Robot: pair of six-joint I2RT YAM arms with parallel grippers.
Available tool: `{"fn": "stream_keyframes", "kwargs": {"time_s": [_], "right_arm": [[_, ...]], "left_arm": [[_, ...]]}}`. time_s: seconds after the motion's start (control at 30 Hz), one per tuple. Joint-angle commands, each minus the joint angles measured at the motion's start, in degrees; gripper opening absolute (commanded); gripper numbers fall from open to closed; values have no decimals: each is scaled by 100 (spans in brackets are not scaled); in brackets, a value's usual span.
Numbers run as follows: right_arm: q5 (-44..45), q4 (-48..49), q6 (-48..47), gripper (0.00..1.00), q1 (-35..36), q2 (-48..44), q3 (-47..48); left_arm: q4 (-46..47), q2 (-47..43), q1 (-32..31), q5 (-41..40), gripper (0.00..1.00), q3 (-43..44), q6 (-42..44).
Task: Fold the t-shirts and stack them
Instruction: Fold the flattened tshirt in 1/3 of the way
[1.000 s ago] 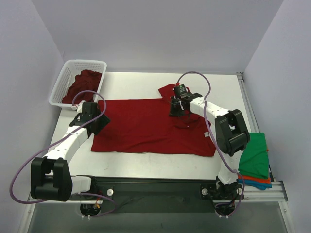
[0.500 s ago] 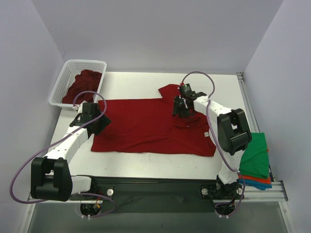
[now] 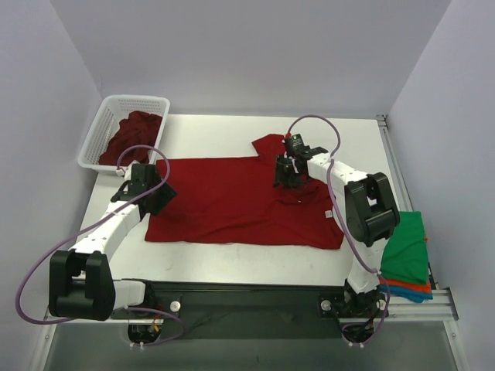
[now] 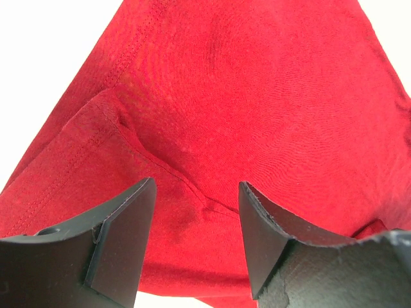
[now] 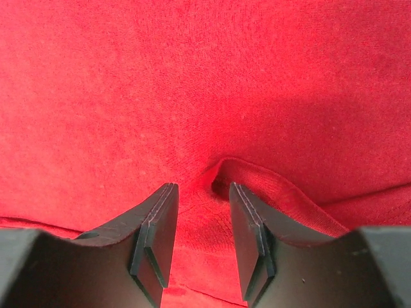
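A deep red t-shirt (image 3: 232,202) lies spread flat on the white table. My left gripper (image 3: 158,190) is at the shirt's left edge. In the left wrist view it (image 4: 196,221) is open over the red cloth (image 4: 257,96), straddling a fold near the hem. My right gripper (image 3: 288,176) is low over the collar area near the shirt's upper right. In the right wrist view it (image 5: 202,224) is open with a narrow gap, and a raised fold of red cloth (image 5: 270,183) lies by the right finger. More deep red shirts (image 3: 133,133) lie in the basket. Folded shirts (image 3: 406,249) are stacked at the right, green on top of orange and blue.
A white lattice basket (image 3: 99,133) stands at the back left corner of the table (image 3: 224,131). The folded stack sits at the table's right edge beside the right arm's base. Pale walls close in at left, back and right.
My right gripper has shifted a little to the right over the collar area. The left arm and the shirt have not visibly moved.
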Motion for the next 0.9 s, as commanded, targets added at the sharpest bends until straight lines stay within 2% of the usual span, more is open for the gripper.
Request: {"fn": "stream_keyframes", "kwargs": {"time_s": [0.0,0.33,0.4,0.6,0.87], "right_arm": [[-4,-195,-155,38,48,163,-15],[66,-239,-278,36,57,242,-41],[84,-239,-252,33,110,181,-59],[110,-239,-120,17,189,-30,-94],[163,-362,-41,13,365,4,151]], "left_arm": [[275,-68,-20,48,65,-35,84],[336,-15,-20,119,64,-79,67],[345,2,-20,119,64,-87,67],[328,-15,-20,101,64,-87,67],[319,-41,-20,110,64,-122,67]]}}
